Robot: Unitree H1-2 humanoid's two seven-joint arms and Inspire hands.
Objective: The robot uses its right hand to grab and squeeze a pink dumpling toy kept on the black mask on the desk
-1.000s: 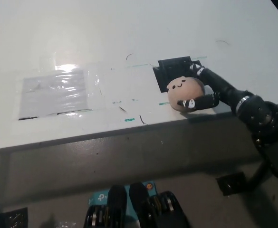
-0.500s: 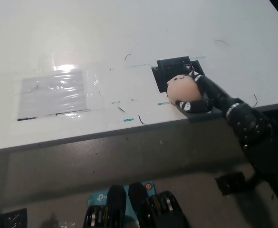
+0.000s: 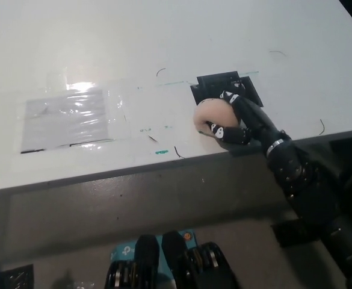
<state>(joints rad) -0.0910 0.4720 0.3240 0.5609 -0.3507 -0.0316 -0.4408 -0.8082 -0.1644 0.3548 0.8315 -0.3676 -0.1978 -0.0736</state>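
Right hand (image 3: 234, 115) grips the pink dumpling toy (image 3: 212, 114), hiding part of the black mask (image 3: 215, 85).

You see a pale pink, plain dumpling toy (image 3: 213, 114) against a matte black square mask (image 3: 224, 85). The black right hand (image 3: 234, 117) bears small white marks on its fingers. Your white surface (image 3: 163, 36) carries thin black scribbles, teal tape marks, and a glossy clear plastic sheet (image 3: 67, 117).

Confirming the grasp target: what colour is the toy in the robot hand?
Pale pink toy, clearest in the head view.
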